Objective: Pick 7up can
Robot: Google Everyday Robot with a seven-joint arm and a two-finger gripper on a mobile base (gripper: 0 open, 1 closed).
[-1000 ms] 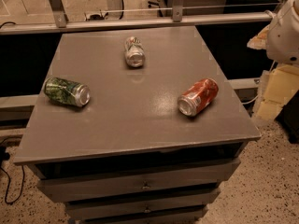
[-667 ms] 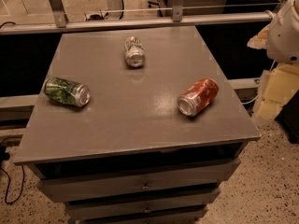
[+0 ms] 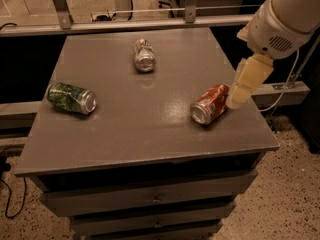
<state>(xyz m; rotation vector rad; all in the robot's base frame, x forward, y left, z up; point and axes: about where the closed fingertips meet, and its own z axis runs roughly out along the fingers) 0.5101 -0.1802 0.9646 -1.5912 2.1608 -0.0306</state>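
The cream claw (image 3: 247, 81), open or closed I cannot tell, has come over the grey desk's (image 3: 150, 129) right edge, far from the small silver 7up can (image 3: 144, 55).

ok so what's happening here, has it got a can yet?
Not yet. The arm is after the 7up can, which lies on its side at the far middle of the grey cabinet top. The gripper hangs over the right edge, close beside the orange-red can and well short of the target. A dark green can lies on the left. All three cans are on the surface.
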